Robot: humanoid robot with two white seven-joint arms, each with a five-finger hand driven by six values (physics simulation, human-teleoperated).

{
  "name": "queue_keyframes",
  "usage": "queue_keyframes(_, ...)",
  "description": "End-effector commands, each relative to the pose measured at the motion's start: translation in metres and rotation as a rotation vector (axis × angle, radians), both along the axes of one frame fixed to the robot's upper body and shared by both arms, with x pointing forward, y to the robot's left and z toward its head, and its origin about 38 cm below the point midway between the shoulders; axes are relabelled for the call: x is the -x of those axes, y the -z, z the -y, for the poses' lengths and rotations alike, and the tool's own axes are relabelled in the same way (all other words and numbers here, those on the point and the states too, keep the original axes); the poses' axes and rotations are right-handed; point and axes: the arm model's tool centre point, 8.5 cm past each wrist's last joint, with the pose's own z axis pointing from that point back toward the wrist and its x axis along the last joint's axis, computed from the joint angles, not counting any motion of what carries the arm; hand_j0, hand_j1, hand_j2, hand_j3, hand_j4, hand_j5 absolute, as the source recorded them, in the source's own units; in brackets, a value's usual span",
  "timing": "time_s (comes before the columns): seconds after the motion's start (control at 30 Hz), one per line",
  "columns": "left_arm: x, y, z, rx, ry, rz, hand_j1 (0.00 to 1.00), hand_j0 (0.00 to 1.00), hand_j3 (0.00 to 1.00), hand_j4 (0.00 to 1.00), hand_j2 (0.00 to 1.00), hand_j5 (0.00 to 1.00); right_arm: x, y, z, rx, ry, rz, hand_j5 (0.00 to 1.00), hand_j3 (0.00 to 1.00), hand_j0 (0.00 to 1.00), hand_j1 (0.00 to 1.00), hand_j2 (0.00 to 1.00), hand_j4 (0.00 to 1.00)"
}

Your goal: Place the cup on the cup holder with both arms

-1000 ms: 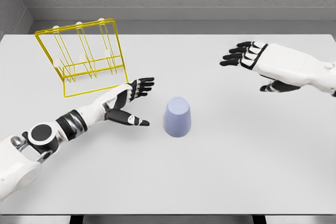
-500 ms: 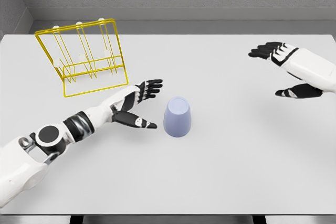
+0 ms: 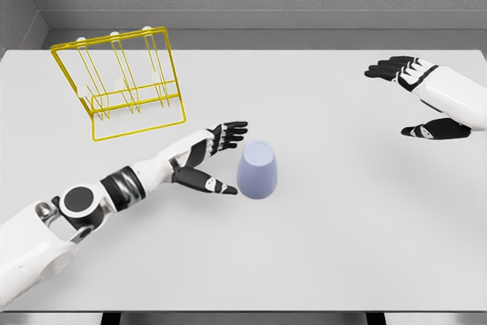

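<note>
A pale lavender cup [image 3: 257, 170] stands upside down near the middle of the white table [image 3: 319, 249]. My left hand [image 3: 223, 156] is open right beside the cup's left side, fingers spread above and thumb below, almost touching it. A yellow wire cup holder [image 3: 122, 81] with upright pegs stands at the back left. Far off at the right edge, my right hand [image 3: 415, 97] hovers open, well away from the cup.
A grey wall runs behind the table's far edge. The table's front edge lies at the bottom of the view. Bare tabletop stretches between the cup and the right hand.
My left hand has slid right toward the cup until its fingers nearly reach it. My right hand pulled back to the right earlier and has hardly moved since.
</note>
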Motion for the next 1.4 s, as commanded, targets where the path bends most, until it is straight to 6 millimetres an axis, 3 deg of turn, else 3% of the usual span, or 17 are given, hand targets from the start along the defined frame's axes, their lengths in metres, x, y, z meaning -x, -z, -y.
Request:
queue_keyframes(0.0, 0.001, 0.000, 0.004, 0.010, 0.006, -0.004, 1.00, 1.00, 1.00, 1.00, 1.00, 1.00, 0.000, 0.000, -0.002, -0.015, -0.003, 0.001, 1.00, 1.00, 1.00, 1.00, 1.00, 1.00)
queue_keyframes(1.37, -0.006, 0.008, 0.035, 0.015, 0.024, -0.045, 1.00, 1.00, 1.00, 1.00, 1.00, 1.00, 0.000, 0.001, -0.001, -0.016, -0.001, -0.002, 1.00, 1.00, 1.00, 1.00, 1.00, 1.00)
